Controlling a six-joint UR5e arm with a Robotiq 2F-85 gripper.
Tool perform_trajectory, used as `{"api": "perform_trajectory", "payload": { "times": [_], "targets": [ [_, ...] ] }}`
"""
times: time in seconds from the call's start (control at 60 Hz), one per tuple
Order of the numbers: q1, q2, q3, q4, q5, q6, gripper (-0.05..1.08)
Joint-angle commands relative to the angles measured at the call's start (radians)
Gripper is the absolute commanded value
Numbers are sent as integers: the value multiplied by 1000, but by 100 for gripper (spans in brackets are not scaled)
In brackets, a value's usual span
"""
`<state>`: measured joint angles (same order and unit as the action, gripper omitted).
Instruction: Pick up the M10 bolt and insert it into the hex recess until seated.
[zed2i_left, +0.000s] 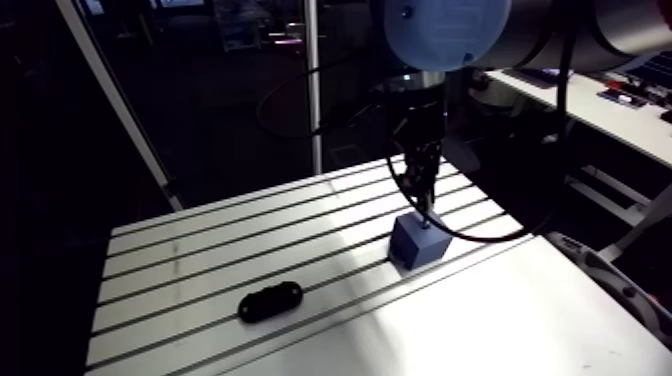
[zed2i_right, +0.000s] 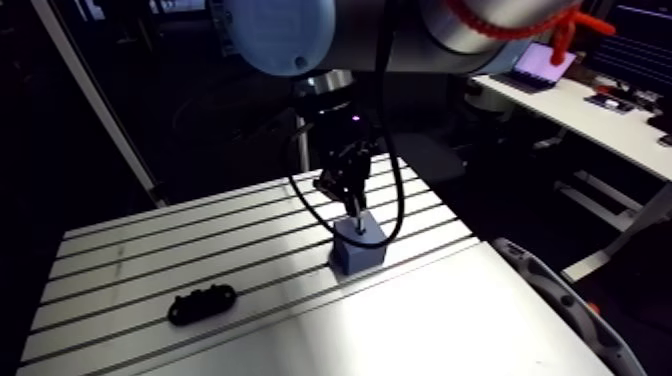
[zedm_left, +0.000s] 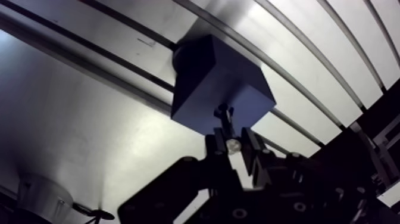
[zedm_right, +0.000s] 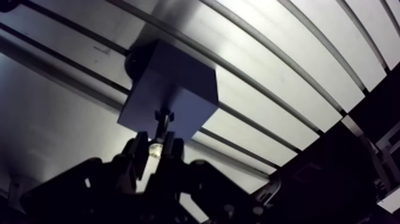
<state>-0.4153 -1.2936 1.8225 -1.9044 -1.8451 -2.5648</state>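
My gripper (zedm_left: 232, 139) is clamped on the M10 bolt (zedm_left: 225, 119). The bolt's tip is at the top face of the blue block (zedm_left: 208, 71) just ahead. The block stands on the slotted table (zedm_left: 89, 137), and a black part (zed2i_left: 270, 300) lies well apart from it.

I have the block (zed2i_left: 418, 243) sitting on the bench (zed2i_left: 200, 240), toward the right end of the slotted part and straddling one of the slots that run left to right. A small oblong piece (zed2i_left: 270, 300) lies on the bench to the left of the block and nearer, along the slots, well apart from it. The bolt (zedm_left: 225, 122) stands upright directly over the block, pinched between the jaws that come down from above. Its lower end meets the block's top face, at about the middle; I cannot tell how deep it sits. Nearer than the block, the bench is unslotted.
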Motion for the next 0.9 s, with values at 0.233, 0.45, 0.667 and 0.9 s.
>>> {"api": "perform_trajectory", "payload": {
  "times": [0.233, 0.45, 0.667, 0.9],
  "targets": [
    [1, 6, 2, 0, 0, 2, 108],
    [1, 8, 2, -2, 0, 4, 108],
    [1, 13, 7, -15, 0, 2, 108],
    [1, 15, 10, -22, 0, 1, 108]
  ]
}}
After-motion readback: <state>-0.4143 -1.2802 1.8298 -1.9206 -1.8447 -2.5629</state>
